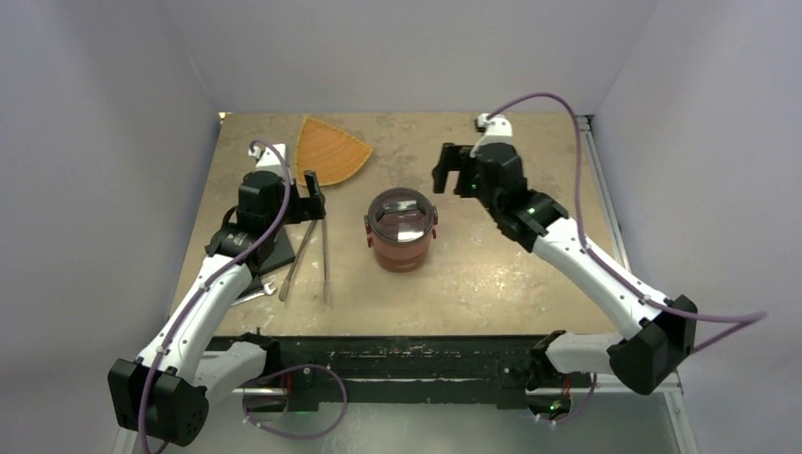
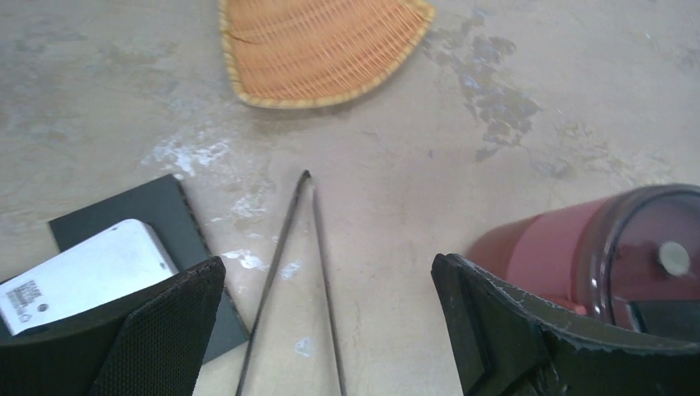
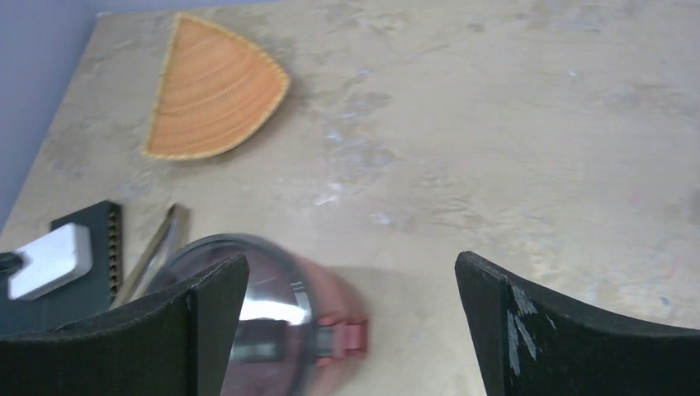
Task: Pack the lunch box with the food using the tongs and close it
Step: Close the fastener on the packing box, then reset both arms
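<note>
Mid-table: lunch box, stacked, smoky lid on top. Just left of it the tongs lie flat on the table, V-tip toward the orange tray at the far edge, arms splayed toward the bases. Over the V-tip hangs the left gripper, jaws spread wide, empty. Beyond and right of the box, clear of it: right gripper, jaws equally wide, grasping nothing.

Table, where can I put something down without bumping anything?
The table is bare right of the lunch box, up to the right arm, and in front of it. The left is crowded: tongs, tray and left gripper sit close together.
</note>
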Robot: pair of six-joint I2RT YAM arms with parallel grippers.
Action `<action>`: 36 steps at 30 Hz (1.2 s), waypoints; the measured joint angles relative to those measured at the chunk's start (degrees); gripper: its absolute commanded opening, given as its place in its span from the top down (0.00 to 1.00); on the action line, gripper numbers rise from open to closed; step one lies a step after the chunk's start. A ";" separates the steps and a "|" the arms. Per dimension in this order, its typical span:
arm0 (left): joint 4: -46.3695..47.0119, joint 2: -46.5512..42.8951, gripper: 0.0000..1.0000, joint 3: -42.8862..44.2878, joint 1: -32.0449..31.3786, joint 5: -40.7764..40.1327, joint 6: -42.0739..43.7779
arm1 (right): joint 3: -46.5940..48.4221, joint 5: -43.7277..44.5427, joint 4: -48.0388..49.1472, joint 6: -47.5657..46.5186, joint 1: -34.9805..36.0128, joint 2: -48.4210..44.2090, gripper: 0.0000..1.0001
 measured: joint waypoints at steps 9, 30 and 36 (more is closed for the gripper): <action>-0.09 -3.72 0.01 -0.31 6.58 -0.98 1.11 | -12.57 -19.82 4.07 -2.08 -24.39 -7.87 0.01; 5.44 -26.12 0.04 -8.66 6.78 -12.57 7.04 | -38.51 -25.81 30.32 -6.34 -34.82 -40.52 0.01; 6.78 -30.51 0.05 -9.92 6.78 -11.17 8.41 | -39.80 -25.83 31.95 -6.47 -34.82 -40.57 0.01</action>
